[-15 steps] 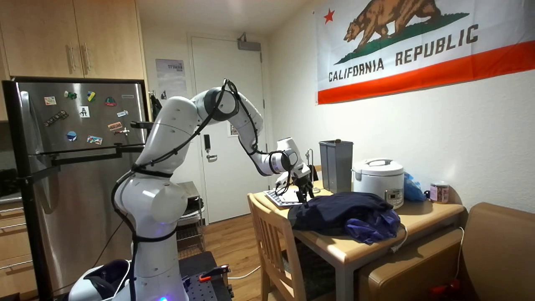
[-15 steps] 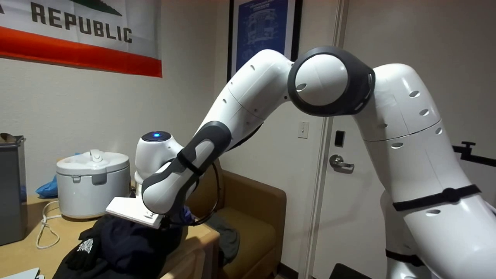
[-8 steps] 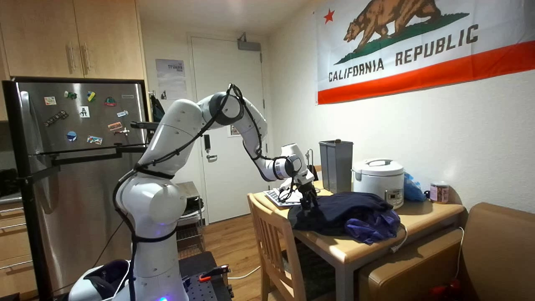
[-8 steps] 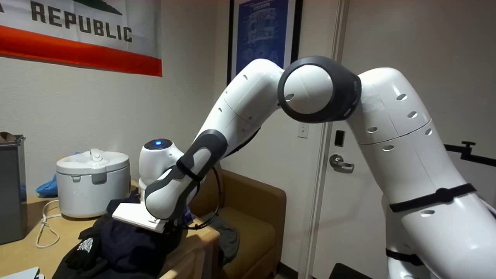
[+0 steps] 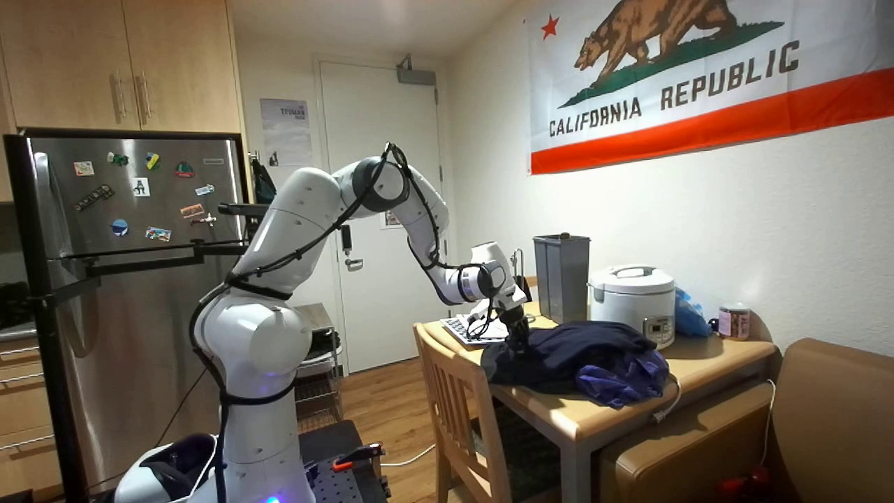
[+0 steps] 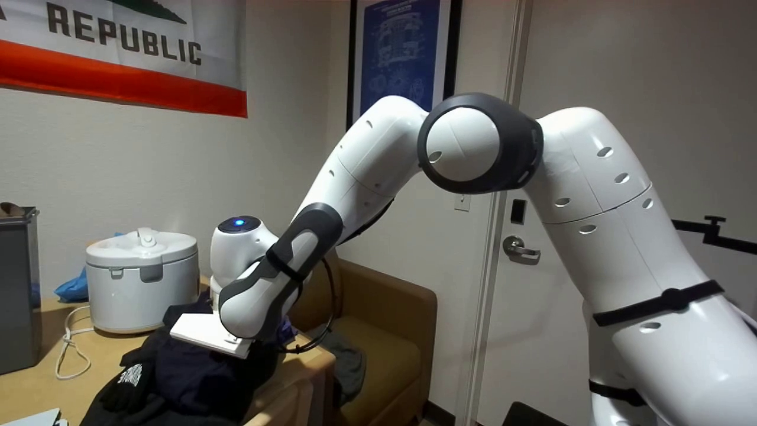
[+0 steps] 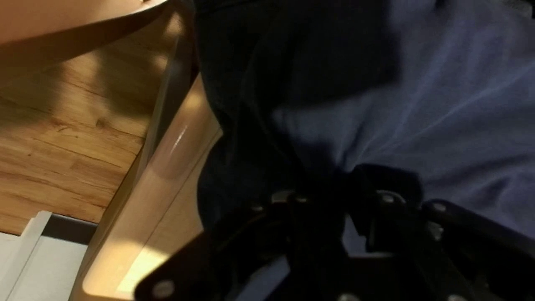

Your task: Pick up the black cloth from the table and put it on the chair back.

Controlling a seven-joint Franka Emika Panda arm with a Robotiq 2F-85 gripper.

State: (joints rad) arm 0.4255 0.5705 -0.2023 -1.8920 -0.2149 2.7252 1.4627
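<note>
The black cloth (image 5: 580,349) lies heaped on the wooden table (image 5: 712,353), and its dark blue-black folds (image 7: 443,108) fill much of the wrist view. My gripper (image 7: 340,179) points down into the heap at its chair-side end. Its dark fingers stand close together, and creases in the fabric run in toward the fingertips, so it looks shut on a bunched fold. Exactly how much fabric is pinched is lost in shadow. In an exterior view the wooden chair back (image 5: 457,391) rises close beside the table edge; elsewhere, the white hand mount (image 6: 210,334) hides the fingers.
Behind the cloth stand a white rice cooker (image 5: 632,300) and a grey bin (image 5: 562,279). A purple bundle (image 5: 621,377) lies against the cloth, and a black glove (image 6: 127,387) rests on it. A checkered board (image 5: 468,330) and a tan bench (image 5: 681,440) are nearby.
My gripper has come down and forward onto the cloth, its fingers have drawn together, and fabric is gathered between them. The heap itself has barely shifted.
</note>
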